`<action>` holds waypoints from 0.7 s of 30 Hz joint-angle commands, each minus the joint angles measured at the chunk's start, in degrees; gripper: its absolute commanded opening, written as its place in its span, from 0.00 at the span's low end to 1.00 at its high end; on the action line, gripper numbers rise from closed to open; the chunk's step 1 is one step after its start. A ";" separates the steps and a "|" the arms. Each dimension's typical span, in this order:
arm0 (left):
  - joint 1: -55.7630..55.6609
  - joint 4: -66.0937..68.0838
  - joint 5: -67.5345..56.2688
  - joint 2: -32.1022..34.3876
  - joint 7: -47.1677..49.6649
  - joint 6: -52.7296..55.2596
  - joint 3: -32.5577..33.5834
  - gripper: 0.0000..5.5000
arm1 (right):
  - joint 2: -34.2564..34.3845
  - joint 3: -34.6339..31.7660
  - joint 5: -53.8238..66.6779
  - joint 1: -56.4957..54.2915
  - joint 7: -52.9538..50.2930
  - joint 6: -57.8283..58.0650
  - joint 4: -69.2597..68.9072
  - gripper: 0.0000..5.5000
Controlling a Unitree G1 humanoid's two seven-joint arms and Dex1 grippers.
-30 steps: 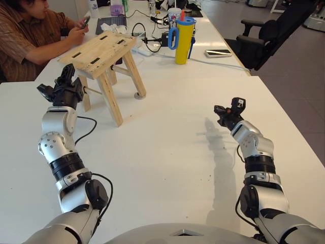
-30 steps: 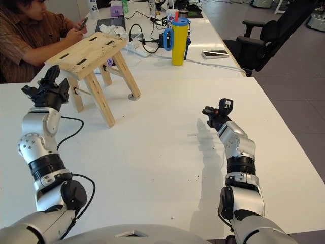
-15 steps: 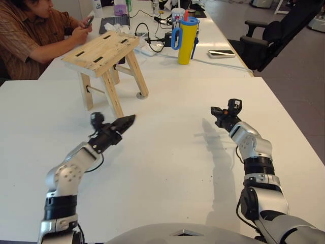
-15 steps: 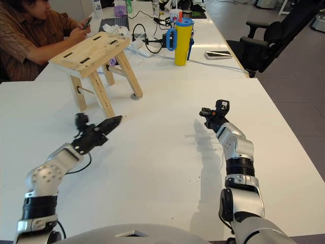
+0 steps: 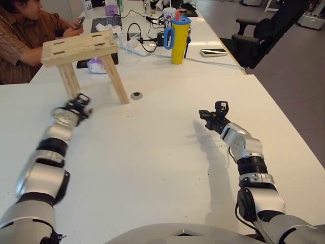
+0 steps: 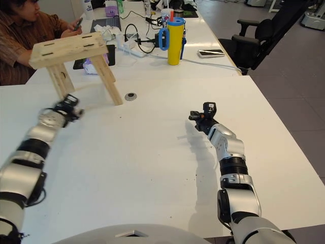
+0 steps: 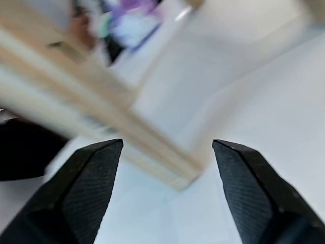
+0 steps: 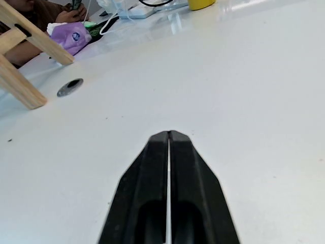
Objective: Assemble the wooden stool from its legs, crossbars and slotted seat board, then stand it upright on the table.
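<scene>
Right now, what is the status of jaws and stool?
Left jaws open, at a stool leg. Right jaws shut, empty. Stool stands upright on table. Small disc lies beside it.

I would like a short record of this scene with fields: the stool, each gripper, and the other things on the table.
stool: assembled, upright on the table, far left
left gripper: open, low beside the stool, gripping nothing
right gripper: shut, empty, over the table's right side
other things: yellow cup farther back; small round disc near the stool

Wooden stool (image 5: pixel 78 48): rear legs hidden beneath its seat; near leg (image 7: pixel 127 137) blurred ahead of the left gripper (image 7: pixel 167 145).
</scene>
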 commanded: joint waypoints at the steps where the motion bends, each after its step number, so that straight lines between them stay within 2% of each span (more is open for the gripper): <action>1: -8.38 8.23 6.08 4.67 6.19 -7.24 1.49 0.60 | 1.90 2.63 -1.16 -1.68 1.21 1.03 -2.25 0.00; 7: 0.00 5.05 -2.41 -6.16 2.00 -19.53 12.58 0.60 | 2.84 0.19 -1.30 -3.09 0.24 -3.90 -2.13 0.00; 11: 3.51 -3.63 -10.03 -13.03 -2.30 -20.78 19.45 0.60 | 3.80 -0.76 -3.30 -4.05 -3.95 -8.43 -2.26 0.00; 14: 5.27 -12.80 -8.34 -15.36 -0.43 -19.31 19.17 0.60 | 3.60 1.14 -7.37 -3.42 -5.89 -14.39 -4.41 0.00; 16: 5.12 -18.86 -3.01 -16.85 5.02 -19.44 16.86 0.60 | 4.50 1.49 -9.36 -2.73 -7.85 -19.59 -5.49 0.00; 18: 3.50 -21.55 -0.03 -19.52 6.06 -18.80 14.89 0.60 | 5.41 1.11 -9.88 -1.87 -9.14 -22.39 -6.32 0.00; 21: 3.06 -23.57 -3.45 -24.68 4.87 -18.24 16.77 0.60 | 6.65 0.87 -9.32 -2.36 -9.30 -24.50 -5.47 0.00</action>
